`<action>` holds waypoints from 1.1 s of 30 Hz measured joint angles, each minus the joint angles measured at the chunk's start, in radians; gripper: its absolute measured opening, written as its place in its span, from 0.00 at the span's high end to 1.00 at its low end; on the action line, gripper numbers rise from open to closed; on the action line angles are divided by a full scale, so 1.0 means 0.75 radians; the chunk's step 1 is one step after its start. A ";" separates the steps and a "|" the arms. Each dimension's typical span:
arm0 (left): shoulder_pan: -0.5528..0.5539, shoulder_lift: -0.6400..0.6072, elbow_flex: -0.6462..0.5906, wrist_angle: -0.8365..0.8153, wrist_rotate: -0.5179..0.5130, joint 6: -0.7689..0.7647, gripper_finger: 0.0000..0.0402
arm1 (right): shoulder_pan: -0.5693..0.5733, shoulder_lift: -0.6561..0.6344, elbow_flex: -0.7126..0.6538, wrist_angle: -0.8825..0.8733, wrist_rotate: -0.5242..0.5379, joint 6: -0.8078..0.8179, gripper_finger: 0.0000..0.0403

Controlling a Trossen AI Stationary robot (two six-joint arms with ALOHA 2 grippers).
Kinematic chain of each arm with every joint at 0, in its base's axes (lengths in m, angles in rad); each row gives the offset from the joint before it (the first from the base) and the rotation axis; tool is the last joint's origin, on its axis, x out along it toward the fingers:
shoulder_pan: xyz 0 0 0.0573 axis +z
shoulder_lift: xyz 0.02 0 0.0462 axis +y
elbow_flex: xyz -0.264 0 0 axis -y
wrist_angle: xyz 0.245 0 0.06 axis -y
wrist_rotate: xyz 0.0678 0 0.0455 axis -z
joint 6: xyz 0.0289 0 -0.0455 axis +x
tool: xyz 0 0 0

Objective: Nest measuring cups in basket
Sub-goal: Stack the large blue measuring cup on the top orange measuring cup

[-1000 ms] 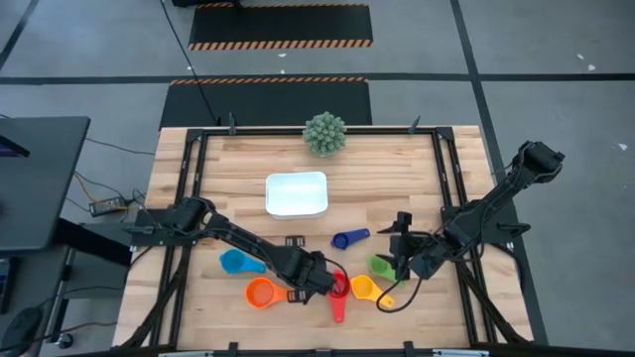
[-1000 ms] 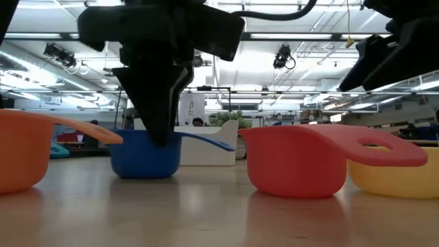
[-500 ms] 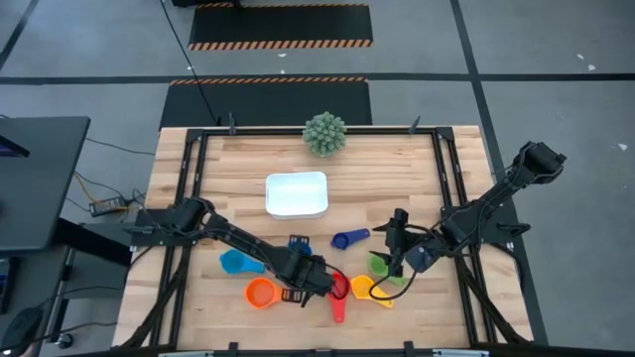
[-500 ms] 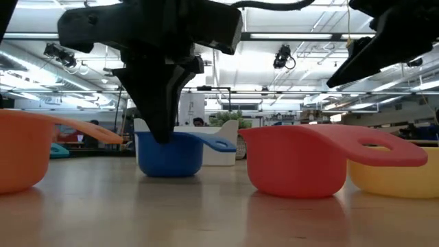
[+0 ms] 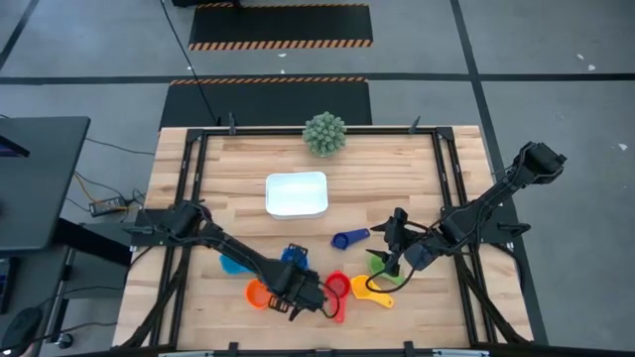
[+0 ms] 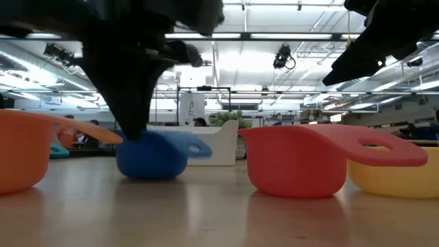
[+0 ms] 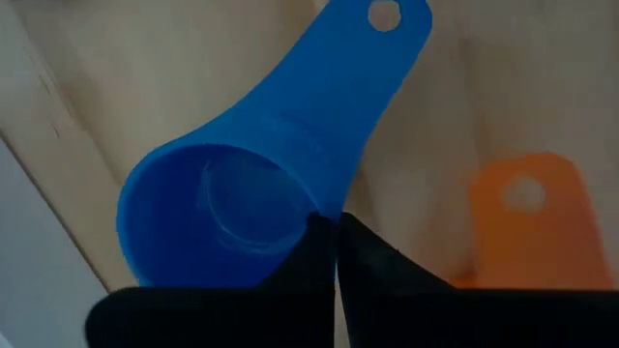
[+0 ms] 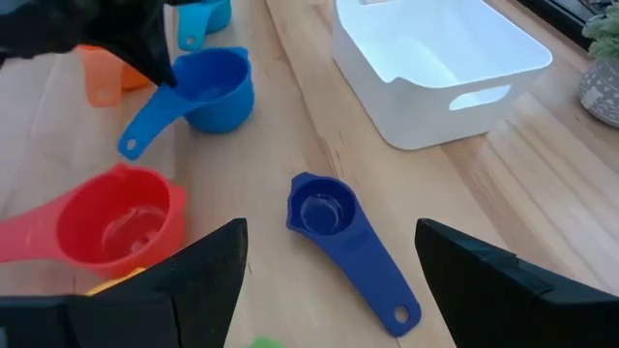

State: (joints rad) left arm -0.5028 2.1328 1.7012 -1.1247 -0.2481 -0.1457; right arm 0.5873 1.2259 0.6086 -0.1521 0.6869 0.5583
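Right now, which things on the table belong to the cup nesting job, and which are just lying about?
Job: blue cup pinched at its rim by the left hand, dark blue cup, red cup, orange cup, white basket.
Lying about: green spiky plant.

A pale wooden table top (image 5: 238,169), laid in butcher-block strips with a smooth, faintly sheened finish, is seen framed by matt black metal rails (image 5: 198,178). Smooth plastic is shown throughout the measuring cups: the mid-blue cup (image 7: 222,203) looks satiny, the red cup (image 6: 295,165) and orange cup (image 6: 20,151) matt, the dark blue cup (image 8: 338,227) glossy. At 12 o'clock from them the basket (image 8: 435,77) is seen in smooth white plastic with a soft shine. The spiky green ball plant (image 5: 324,133) appears rough-textured.
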 joint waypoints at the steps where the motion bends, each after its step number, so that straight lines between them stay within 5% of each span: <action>1: -0.009 -0.010 0.000 0.001 -0.004 0.002 1.00 | 0.000 0.000 0.000 0.004 0.000 0.000 0.24; 33: -0.105 -0.268 0.003 -0.091 -0.049 -0.369 1.00 | -0.004 0.001 0.000 0.012 -0.004 -0.081 0.24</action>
State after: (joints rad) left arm -0.5815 1.9318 1.7031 -1.1930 -0.2846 -0.4223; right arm 0.5846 1.2266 0.6086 -0.1432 0.6842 0.4975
